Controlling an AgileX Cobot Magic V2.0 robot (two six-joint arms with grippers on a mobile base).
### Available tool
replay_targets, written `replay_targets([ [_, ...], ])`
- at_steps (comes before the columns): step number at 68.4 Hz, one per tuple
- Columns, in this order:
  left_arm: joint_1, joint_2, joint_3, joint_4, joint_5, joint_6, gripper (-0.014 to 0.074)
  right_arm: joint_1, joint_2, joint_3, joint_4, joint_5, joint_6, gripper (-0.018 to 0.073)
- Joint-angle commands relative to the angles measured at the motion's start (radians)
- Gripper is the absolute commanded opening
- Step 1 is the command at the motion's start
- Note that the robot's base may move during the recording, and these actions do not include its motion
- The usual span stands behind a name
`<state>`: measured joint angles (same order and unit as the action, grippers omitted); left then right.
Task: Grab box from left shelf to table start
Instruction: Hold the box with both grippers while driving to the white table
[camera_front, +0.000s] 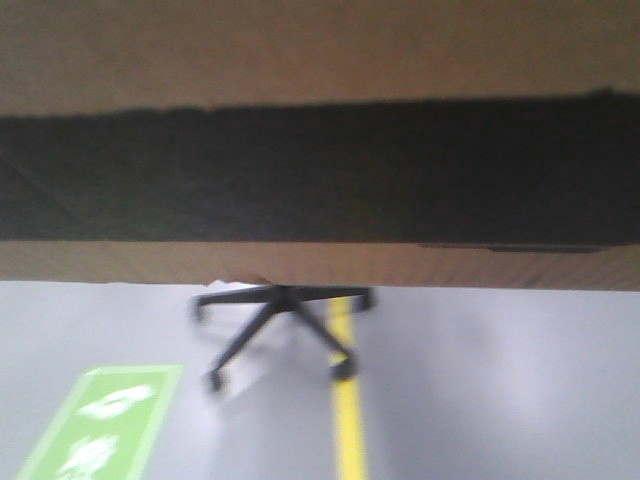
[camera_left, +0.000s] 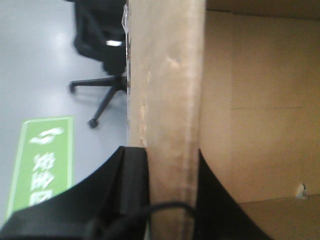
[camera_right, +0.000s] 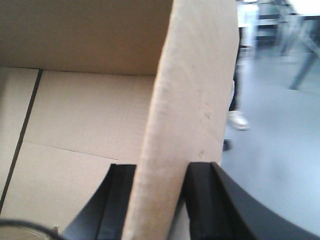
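The brown cardboard box (camera_front: 320, 50), with its wide black printed panel, fills the upper half of the front view, held up close to the camera. My left gripper (camera_left: 172, 187) is shut on the box's left wall (camera_left: 165, 90), one black finger outside and one inside. Over on the other side, my right gripper (camera_right: 160, 195) is shut on the box's right wall (camera_right: 195, 85) in the same way. Both wrist views look into the box's bare cardboard interior (camera_right: 85, 115). The left shelf and the table are out of view.
Below the box lies grey floor with a yellow line (camera_front: 348, 400) and a green floor sign (camera_front: 105, 420). A black office chair's wheeled base (camera_front: 280, 320) stands on the floor ahead. A person's legs (camera_right: 237, 100) and table legs show at right.
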<state>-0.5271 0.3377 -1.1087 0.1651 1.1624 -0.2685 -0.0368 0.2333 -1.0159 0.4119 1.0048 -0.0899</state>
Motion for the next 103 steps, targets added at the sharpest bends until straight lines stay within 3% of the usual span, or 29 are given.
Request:
replay_targets([
  [1,-0.007,-0.003,-0.039,-0.019,-0.194,-0.025,-0.0092,-0.003,0.024,-0.025,-0.056,-0.148,-0.004,0.0058],
  [103,-0.007,-0.003,-0.039,-0.018,-0.194,-0.025,-0.0092,-0.003,0.024,-0.025,-0.056,-0.149,-0.004,0.0058],
])
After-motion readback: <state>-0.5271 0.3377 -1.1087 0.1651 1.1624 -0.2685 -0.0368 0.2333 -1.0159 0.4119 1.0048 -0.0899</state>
